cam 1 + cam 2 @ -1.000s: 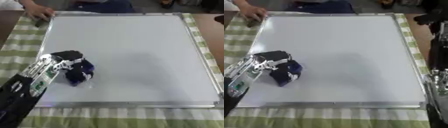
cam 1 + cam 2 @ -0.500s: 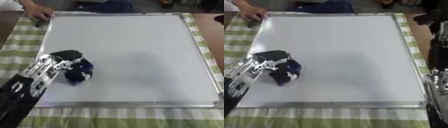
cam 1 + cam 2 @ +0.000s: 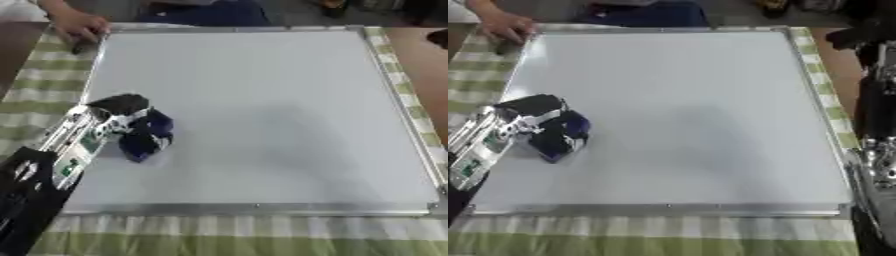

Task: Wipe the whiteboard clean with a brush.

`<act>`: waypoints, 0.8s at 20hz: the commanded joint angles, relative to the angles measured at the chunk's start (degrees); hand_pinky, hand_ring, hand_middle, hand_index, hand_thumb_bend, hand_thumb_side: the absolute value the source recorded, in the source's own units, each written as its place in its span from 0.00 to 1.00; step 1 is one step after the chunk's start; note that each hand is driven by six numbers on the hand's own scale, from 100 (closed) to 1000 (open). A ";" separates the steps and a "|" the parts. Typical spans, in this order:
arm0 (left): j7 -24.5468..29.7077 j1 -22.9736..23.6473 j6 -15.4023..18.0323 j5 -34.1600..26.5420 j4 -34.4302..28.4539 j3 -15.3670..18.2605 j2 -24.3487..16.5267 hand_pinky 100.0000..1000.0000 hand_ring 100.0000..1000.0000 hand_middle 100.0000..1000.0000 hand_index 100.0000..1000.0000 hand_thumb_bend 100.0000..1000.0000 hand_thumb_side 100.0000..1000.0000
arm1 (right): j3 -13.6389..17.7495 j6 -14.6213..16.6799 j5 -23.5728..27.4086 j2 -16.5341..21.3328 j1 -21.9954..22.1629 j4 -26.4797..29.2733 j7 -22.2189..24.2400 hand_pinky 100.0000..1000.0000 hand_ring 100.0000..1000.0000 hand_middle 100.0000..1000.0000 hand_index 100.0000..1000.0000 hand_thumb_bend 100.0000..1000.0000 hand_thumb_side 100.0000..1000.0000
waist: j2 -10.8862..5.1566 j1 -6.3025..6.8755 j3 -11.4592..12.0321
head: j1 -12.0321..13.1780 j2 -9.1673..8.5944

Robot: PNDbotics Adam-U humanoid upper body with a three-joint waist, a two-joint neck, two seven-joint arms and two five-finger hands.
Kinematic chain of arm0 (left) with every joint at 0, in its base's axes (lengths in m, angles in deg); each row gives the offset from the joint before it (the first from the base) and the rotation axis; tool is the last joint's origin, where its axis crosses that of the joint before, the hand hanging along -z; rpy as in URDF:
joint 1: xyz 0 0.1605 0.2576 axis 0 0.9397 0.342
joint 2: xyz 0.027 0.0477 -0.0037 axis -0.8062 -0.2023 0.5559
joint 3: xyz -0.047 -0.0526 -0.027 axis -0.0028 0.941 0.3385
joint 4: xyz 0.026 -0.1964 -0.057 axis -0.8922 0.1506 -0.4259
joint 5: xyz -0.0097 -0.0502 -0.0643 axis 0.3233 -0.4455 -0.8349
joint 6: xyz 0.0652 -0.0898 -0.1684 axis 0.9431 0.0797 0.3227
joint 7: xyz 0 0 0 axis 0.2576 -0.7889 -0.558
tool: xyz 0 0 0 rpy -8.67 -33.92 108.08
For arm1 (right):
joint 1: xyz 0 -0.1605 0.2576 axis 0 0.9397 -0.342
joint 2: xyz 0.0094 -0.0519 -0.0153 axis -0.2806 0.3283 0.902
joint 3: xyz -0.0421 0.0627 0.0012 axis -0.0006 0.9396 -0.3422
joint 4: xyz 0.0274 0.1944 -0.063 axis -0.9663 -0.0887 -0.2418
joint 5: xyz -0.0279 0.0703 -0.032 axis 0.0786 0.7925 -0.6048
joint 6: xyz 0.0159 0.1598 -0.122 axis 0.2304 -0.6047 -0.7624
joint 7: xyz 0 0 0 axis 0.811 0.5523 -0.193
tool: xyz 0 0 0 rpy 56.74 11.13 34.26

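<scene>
One whiteboard (image 3: 262, 100) lies flat on the surface, which is covered by a green-and-white checked cloth (image 3: 219, 235); its metal frame runs close to the near edge. At about 9 o'clock on the board, the left robot hand (image 3: 109, 117) is clenched around a dark blue brush (image 3: 147, 136), fingers curled over its top, the brush touching the white face. At 3 o'clock, beside the board's frame, the right robot arm (image 3: 877, 165) shows; whether its robot hand is released or clenched cannot be told. At 11 o'clock, on the far corner, a person's bare hand (image 3: 77, 26) rests against the frame.
</scene>
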 commanded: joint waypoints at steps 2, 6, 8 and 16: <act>-0.83 0.14 -0.68 1.00 2.70 1.34 -2.24 0.32 0.40 0.12 0.05 0.05 0.55 | 0.07 0.06 0.09 1.01 -0.54 1.14 -0.23 0.68 0.58 0.42 0.43 0.00 0.91 | -0.76 -0.17 0.18 | -0.09 -0.65; -1.72 0.36 -1.15 1.55 3.86 2.30 -2.93 0.32 0.40 0.12 0.05 0.05 0.54 | 0.09 -0.02 0.09 1.00 -0.50 1.14 -0.29 0.68 0.58 0.42 0.43 0.00 0.91 | -0.84 -0.11 0.28 | -0.17 -0.70; -2.22 0.42 -1.37 2.02 4.51 2.86 -3.16 0.32 0.40 0.12 0.05 0.05 0.53 | 0.11 -0.06 0.09 1.00 -0.47 1.14 -0.34 0.68 0.58 0.42 0.43 0.00 0.91 | -0.87 -0.10 0.31 | -0.23 -0.75; -3.58 0.32 -1.68 3.30 6.40 4.40 -3.40 0.32 0.40 0.12 0.05 0.05 0.53 | 0.15 -0.09 0.03 0.93 -0.42 1.14 -0.42 0.68 0.58 0.42 0.43 0.00 0.91 | -0.89 -0.19 0.31 | -0.21 -0.86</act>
